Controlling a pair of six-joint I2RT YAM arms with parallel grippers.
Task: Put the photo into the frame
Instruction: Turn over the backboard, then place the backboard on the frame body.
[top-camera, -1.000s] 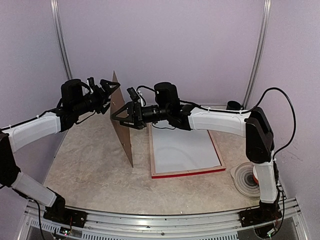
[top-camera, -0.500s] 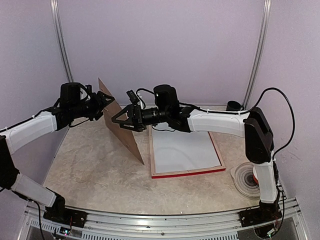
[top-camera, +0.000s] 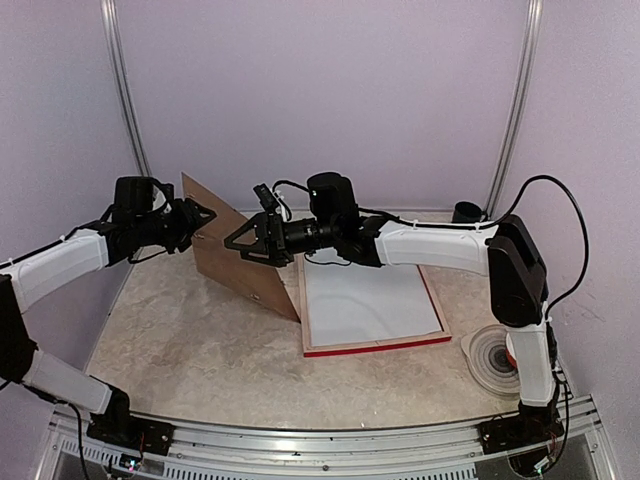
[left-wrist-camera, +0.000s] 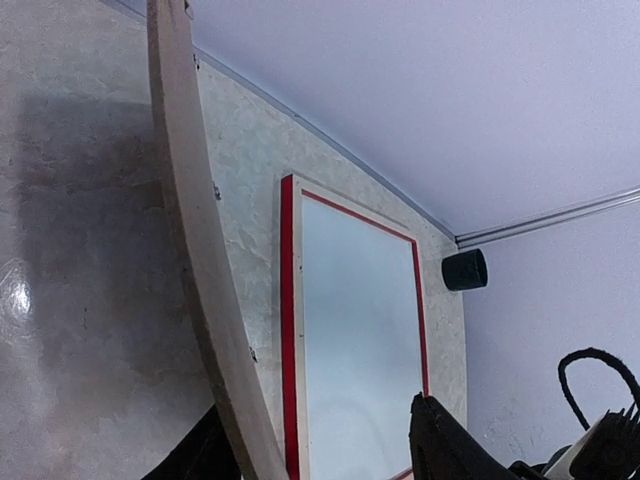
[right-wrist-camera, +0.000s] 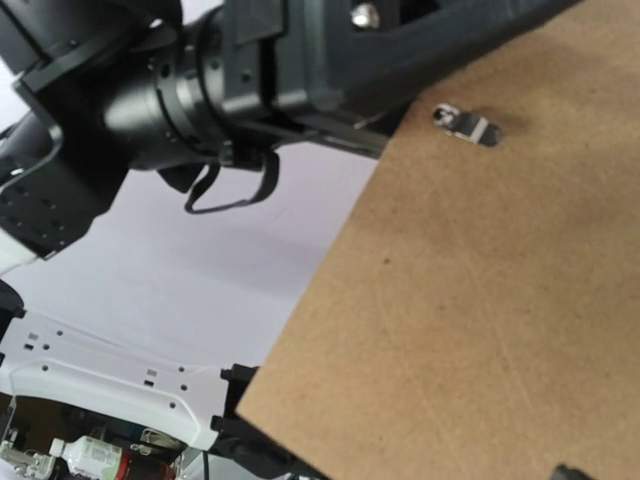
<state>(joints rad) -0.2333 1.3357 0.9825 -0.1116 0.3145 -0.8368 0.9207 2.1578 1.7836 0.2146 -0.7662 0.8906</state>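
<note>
Now the brown backing board (top-camera: 240, 265) has dropped from nearly upright a second ago to a steep lean, its top tipped over toward the left gripper (top-camera: 200, 218) and its lower edge down on the table. That looks like clearing it out of the way, so the frame can be got at; the task itself seems barely started.

The left arm reaches in level from the left, forearm stretched out and wrist turned toward the board's upper corner. Its fingers have narrowed but stand one either side of the board's top edge: one is against it and the other is clear of it, so this is no pinch.

Just beyond the board's other face, the right gripper (top-camera: 240, 232) hangs spread wide, holding nothing, on a long, nearly horizontal arm.

Below and behind that right hand, the frame (top-camera: 375, 347) lies flat, red-edged, with a white sheet (top-camera: 370, 300) filling it. The photo is nowhere to be seen.
</note>
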